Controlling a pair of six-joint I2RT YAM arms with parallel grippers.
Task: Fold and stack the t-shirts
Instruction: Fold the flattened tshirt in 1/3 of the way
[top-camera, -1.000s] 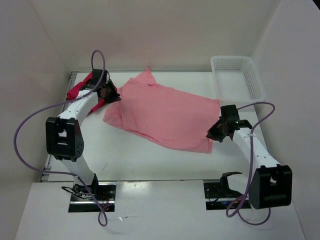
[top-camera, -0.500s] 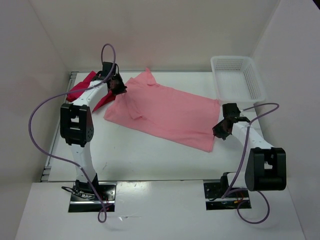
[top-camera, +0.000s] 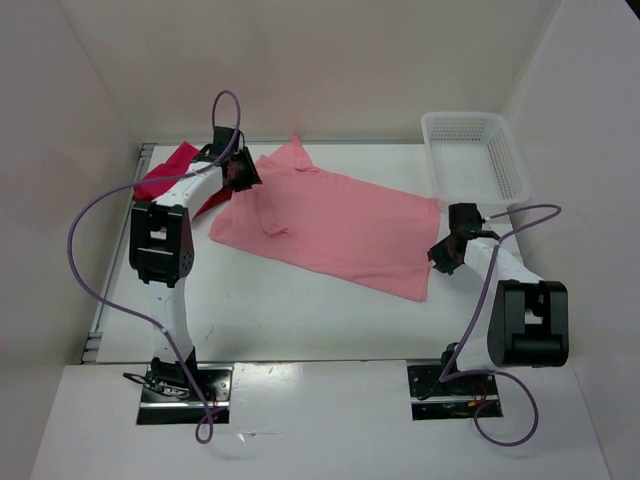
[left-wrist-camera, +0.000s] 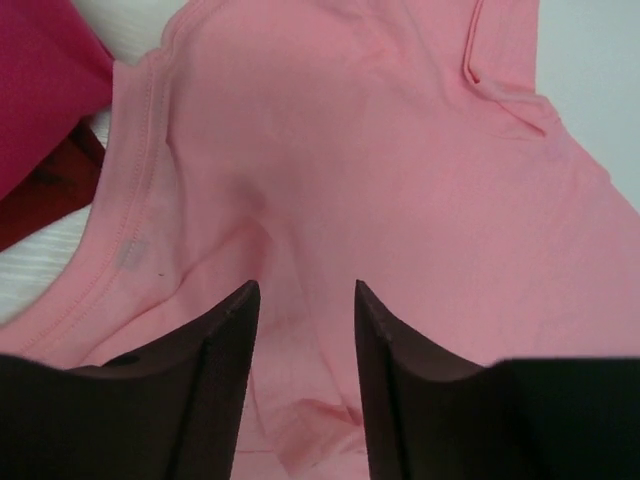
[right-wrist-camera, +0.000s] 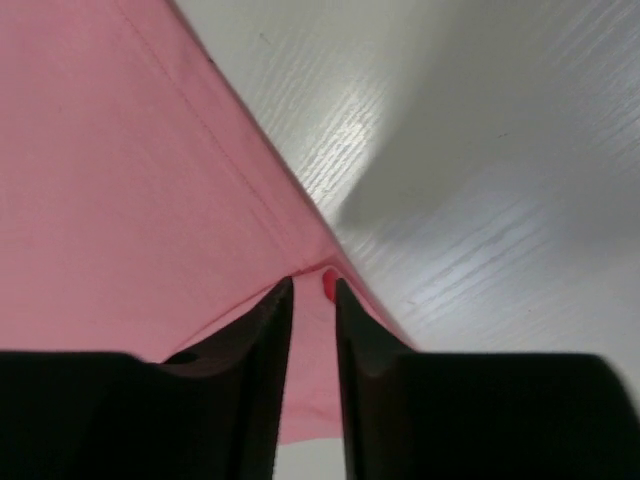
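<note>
The pink shirt (top-camera: 335, 225) is lying spread flat on the surface (top-camera: 300, 315). Its long axis is running on a slant from the far left, where the collar and a folded sleeve are sitting, down to the near right, where the hem is ending. The red shirts (top-camera: 163, 178) are lying bunched at the far left edge, just beside the pink collar. The basket (top-camera: 465, 116) is standing at the far right corner, apart from the cloth.

Each arm is reaching to one end of that axis. The left pincer (top-camera: 243, 176) is hovering over the collar end, with its jaws standing partly apart. Pink cloth is showing in the gap and a soft ridge is running up between the fingers (left-wrist-camera: 225, 330), but nothing is looking clamped. The right pincer (top-camera: 443, 256) is sitting partway along the hem. Its jaws are parted only narrowly, with the hem edge lying right at the tips and seemingly not pinched.

The shirt is looking laid out and ready for its first fold. Any fold is likely turning on this slant: the left arm is nearer the collar and the right arm is nearer the hem. Either end would be travelling along the diagonal toward the other.
</note>
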